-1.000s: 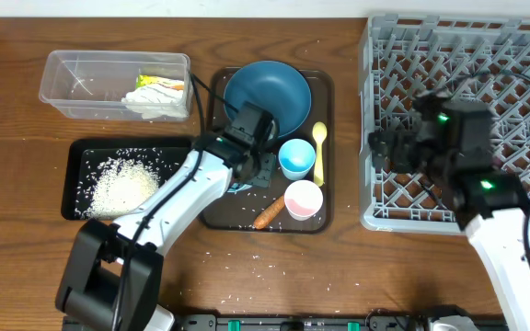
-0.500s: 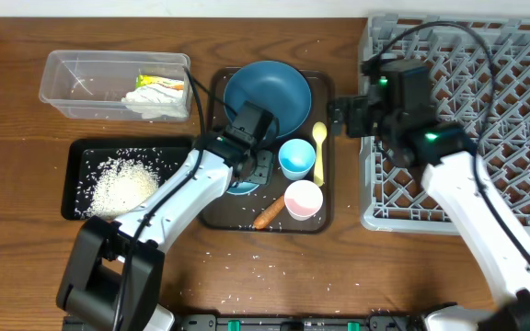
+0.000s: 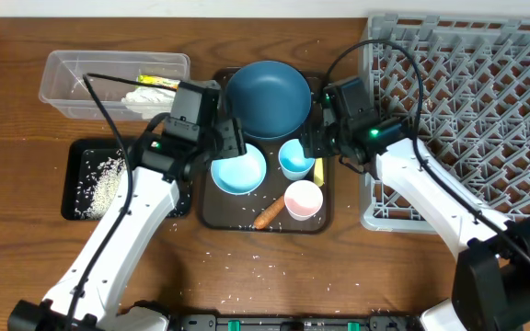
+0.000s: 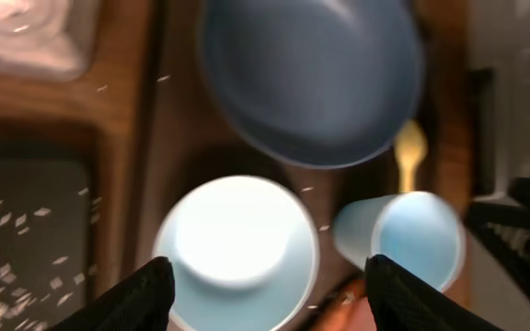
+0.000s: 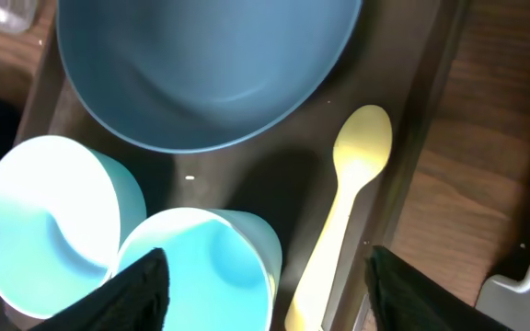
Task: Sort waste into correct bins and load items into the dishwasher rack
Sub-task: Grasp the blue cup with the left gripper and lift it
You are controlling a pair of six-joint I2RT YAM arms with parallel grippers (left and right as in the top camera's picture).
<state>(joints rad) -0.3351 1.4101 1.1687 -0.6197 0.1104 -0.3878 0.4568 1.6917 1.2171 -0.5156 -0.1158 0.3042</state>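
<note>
The white-and-light-blue bowl [image 3: 238, 171] [image 4: 236, 248] stands upright on the brown serving tray [image 3: 221, 213]. My left gripper [image 3: 226, 140] [image 4: 270, 299] hangs open above it, its fingers on either side of the bowl and apart from it. My right gripper [image 3: 313, 143] [image 5: 274, 294] hovers open over the light blue cup [image 3: 296, 158] [image 5: 205, 267] and the yellow spoon [image 3: 318, 171] [image 5: 350, 207], holding nothing. The dark blue bowl [image 3: 267, 96] lies at the tray's back. A pink cup [image 3: 303, 199] and the carrot stick [image 3: 268, 215] lie at its front.
The clear tub [image 3: 81, 85] at the back left holds the wrapper [image 3: 157, 82] and tissue [image 3: 145, 97]. The black tray [image 3: 79, 204] holds rice [image 3: 104, 176], partly under my left arm. The grey rack [image 3: 467, 119] fills the right side. Loose grains [image 3: 247, 268] dot the table's front.
My left gripper has opened, let go of the bowl and risen; the bowl now sits upright. My right arm has swung left from the rack to over the tray, its jaws narrowing somewhat.
</note>
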